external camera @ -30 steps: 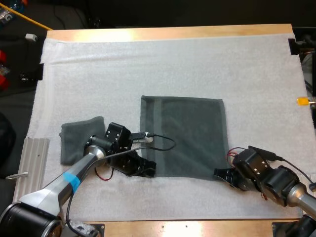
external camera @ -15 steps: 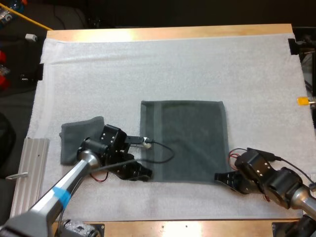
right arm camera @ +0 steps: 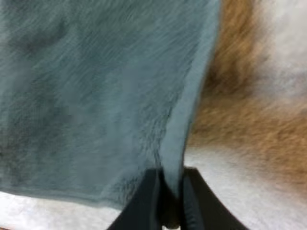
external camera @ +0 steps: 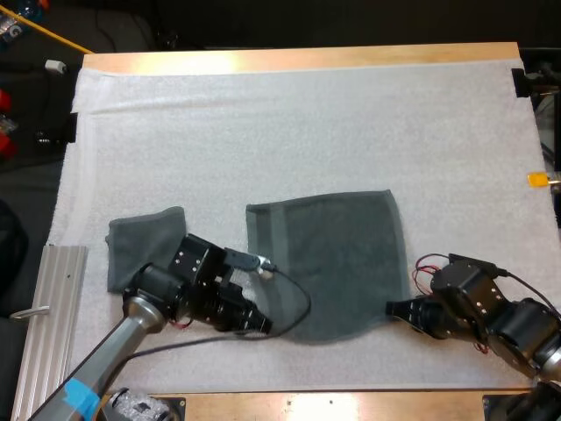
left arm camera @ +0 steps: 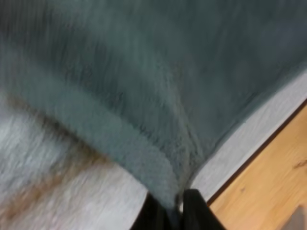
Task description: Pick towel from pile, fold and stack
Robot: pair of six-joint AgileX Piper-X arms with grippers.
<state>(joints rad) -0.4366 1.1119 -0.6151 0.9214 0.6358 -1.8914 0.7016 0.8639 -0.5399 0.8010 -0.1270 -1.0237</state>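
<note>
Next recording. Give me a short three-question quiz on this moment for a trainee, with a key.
1. True or false: the left gripper and the right gripper each pinch a near corner of the spread towel.
2. In the high view, the folded towel lies: A) left of the spread towel, apart from it; B) on top of it; C) hanging from a gripper.
3. Fill in: both towels lie on the white ___.
Key: 1 true; 2 A; 3 mat.
</note>
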